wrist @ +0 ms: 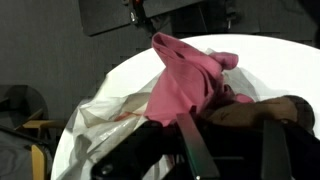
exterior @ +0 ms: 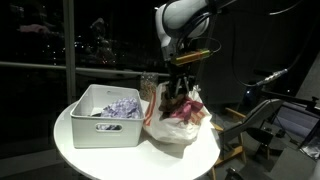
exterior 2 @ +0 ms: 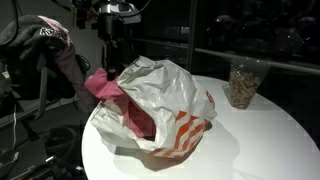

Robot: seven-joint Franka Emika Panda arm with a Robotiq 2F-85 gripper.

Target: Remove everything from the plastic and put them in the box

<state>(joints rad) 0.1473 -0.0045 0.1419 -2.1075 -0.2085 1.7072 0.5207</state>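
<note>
Your gripper [wrist: 148, 28] is pinched shut on the top of the pink cloth [wrist: 185, 85], right above the plastic bag [exterior 2: 170, 90]. The cloth hangs long, pointing up out of the bag, and its bottom end is hidden inside. A purple cloth [exterior: 120, 103] lies in the box [exterior: 100, 130], just beside the bag.

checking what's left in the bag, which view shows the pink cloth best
The wrist view: the pink cloth fills the middle, close up, folds clear. Exterior view 1 shows only a small part at the plastic bag's mouth.
</note>
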